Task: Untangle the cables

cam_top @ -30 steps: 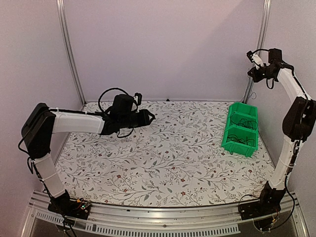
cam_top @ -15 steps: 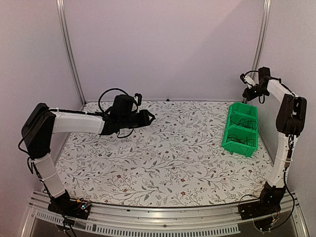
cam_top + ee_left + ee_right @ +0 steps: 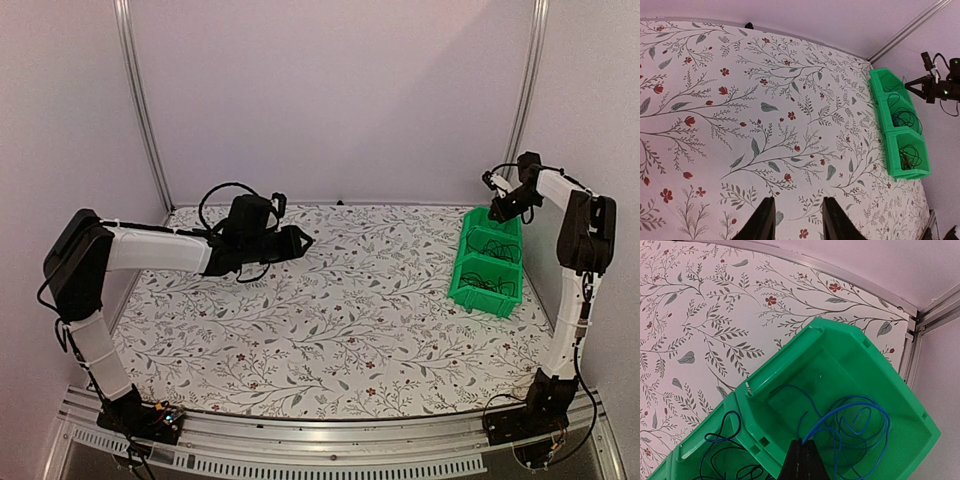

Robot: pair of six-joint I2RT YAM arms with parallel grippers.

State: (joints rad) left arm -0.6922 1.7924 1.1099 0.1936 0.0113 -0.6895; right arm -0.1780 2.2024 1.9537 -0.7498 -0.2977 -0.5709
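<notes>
My right gripper (image 3: 501, 203) hangs just over the far green bin (image 3: 470, 228) and is shut on a bright blue cable (image 3: 860, 407). That cable coils loosely inside the bin (image 3: 790, 352) and runs up into the closed fingertips (image 3: 802, 452). Dark blue and black cables (image 3: 722, 460) lie in the two nearer green bins (image 3: 480, 300); they also show in the left wrist view (image 3: 910, 156). My left gripper (image 3: 305, 240) is open and empty, held above the floral table at the back left, its fingers (image 3: 762, 222) apart over bare cloth.
The three green bins stand joined at the table's back right, close to the right wall and corner post (image 3: 520, 100). The floral table cover (image 3: 330, 310) spans the work area. A metal rail (image 3: 300, 455) runs along the near edge.
My right arm has come down from high beside the corner post to just over the far bin, still shut. The left arm has barely moved.
</notes>
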